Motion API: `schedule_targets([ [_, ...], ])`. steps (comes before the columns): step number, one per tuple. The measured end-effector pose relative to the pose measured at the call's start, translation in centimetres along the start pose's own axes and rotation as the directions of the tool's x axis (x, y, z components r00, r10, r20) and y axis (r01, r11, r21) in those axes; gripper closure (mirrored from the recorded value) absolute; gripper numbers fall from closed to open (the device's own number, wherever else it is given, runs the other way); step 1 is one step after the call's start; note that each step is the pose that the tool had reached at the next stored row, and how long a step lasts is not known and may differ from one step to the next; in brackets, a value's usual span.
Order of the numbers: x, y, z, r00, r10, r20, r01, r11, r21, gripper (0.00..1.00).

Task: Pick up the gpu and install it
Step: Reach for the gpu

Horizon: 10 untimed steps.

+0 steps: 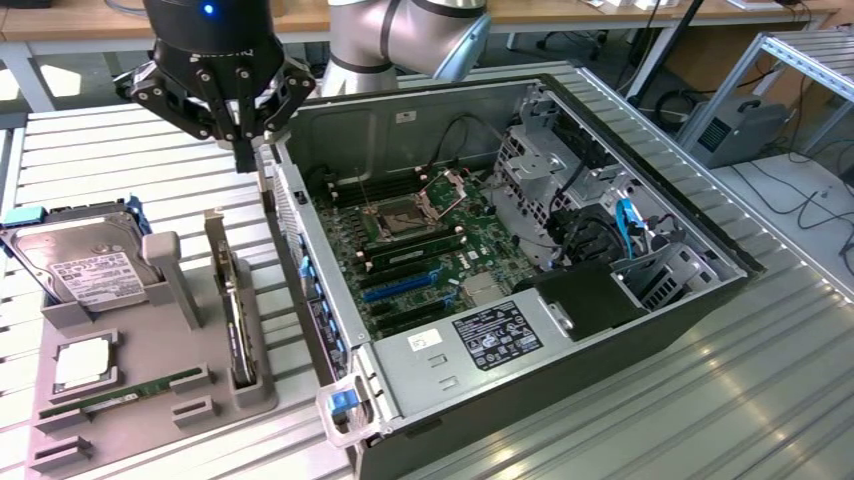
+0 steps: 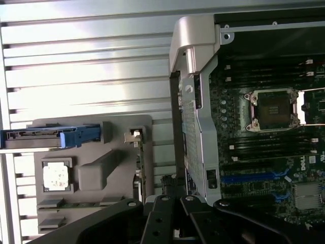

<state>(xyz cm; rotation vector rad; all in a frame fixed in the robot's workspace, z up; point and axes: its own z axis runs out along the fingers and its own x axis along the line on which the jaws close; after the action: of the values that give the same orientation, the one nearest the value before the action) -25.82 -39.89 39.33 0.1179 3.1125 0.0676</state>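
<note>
Jaws shut beside case (gpu upright in tray).

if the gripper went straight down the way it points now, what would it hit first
Most likely the slatted table just beside the computer case's side wall, past the far end of the gray tray. Depth is unclear, so the gripper might catch the case rim instead.

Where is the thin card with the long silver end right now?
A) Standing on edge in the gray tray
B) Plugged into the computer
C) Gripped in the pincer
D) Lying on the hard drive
A: the card stands on edge in the gray tray beside the computer, while the shut pincer hangs apart from it.
</note>
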Motion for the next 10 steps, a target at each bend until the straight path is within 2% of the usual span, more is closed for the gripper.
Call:
schedule_targets([
  [10,0.23,-0.02,-0.01,1.0000,0.000,-0.0001,0.000,1.0000,0.0000,0.89],
])
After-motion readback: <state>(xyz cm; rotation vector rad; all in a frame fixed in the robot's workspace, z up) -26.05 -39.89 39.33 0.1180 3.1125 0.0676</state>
